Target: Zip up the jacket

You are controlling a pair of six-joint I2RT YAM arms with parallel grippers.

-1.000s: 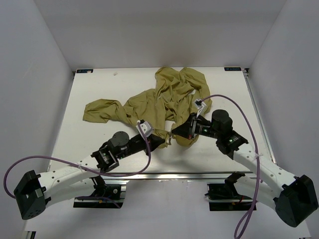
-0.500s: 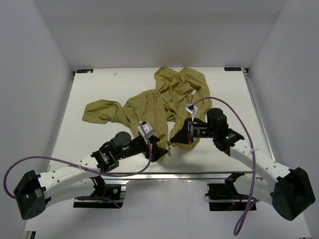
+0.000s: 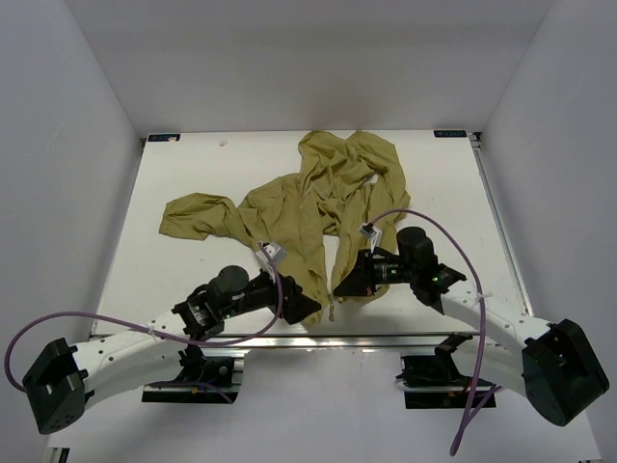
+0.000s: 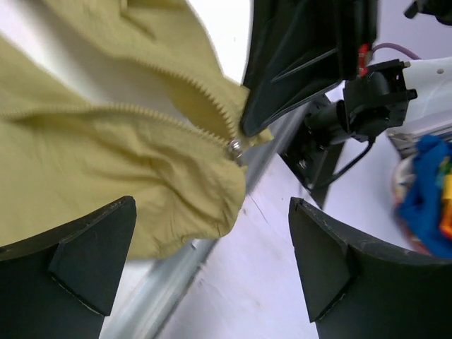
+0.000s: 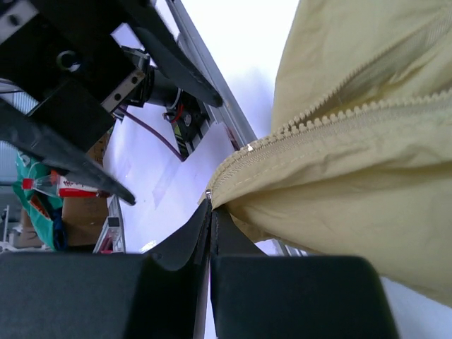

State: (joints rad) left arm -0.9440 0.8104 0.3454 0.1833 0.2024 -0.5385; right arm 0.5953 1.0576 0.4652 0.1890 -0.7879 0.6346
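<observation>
olive-mustard jacket [image 3: 289, 207] — white table [image 3: 193, 164]

You see the jacket [image 3: 318, 193] crumpled on the tabletop [image 3: 174, 280]; right pincer [image 3: 339, 286] at its near hem, left pincer [image 3: 307, 307] just beside.

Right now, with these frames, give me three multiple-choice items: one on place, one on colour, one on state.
1. Where is the small metal zipper slider of the wrinkled olive-green fabric jacket? A. at the table's far edge B. beside the right gripper's tips C. on a sleeve
2. What colour are the thin arm cables? A. purple B. orange C. white
3. How is the left gripper? A. shut on fabric B. open, empty C. shut on a cable
B: it gleams beside those black tips. A: both loops are purple. B: its fingers stand wide apart.
</observation>
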